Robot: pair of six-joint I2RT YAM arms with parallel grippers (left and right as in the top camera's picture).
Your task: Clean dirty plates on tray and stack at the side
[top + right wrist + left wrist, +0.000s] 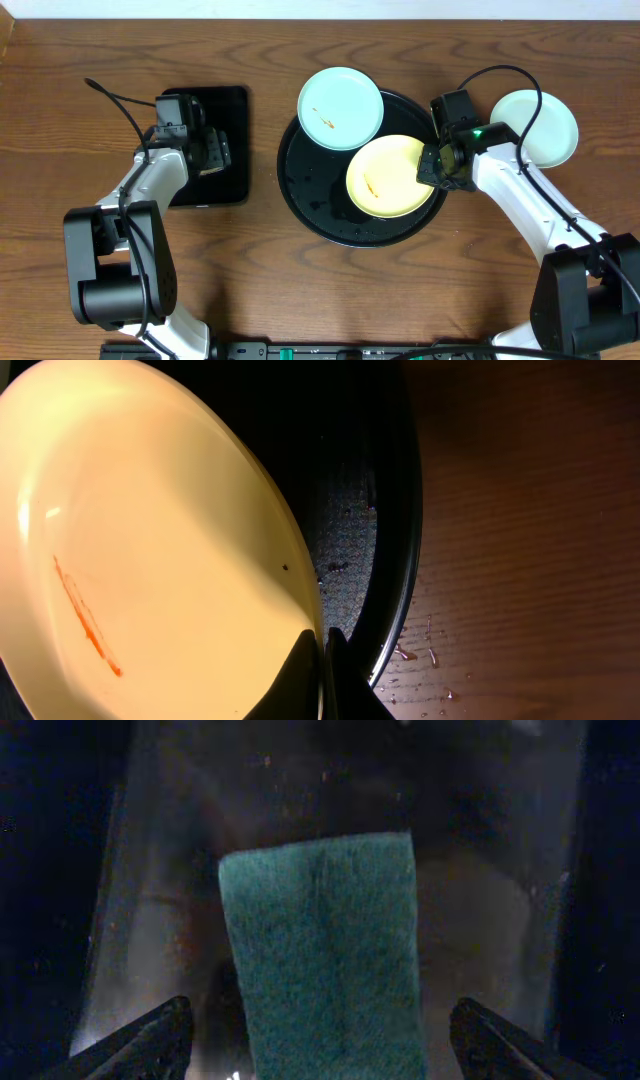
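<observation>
Plates first: the yellow plate (390,175) lies on the round black tray (300,195), toward its 4 o'clock side, streaked orange; the right gripper (435,170) is clamped tight on its rim, likely steadying it for scrubbing; a speckled mint plate (340,108) waits at the tray's 11 o'clock; the second mint plate (545,125) sits off-tray at 2 o'clock, probably starting the stack; the left gripper (320,1035) hangs wide open over the green sponge (320,950), gripping nothing

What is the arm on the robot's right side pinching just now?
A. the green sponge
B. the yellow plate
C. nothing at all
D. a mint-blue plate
B: the right gripper is shut on the rim of the yellow plate, seen close up in the right wrist view.
</observation>
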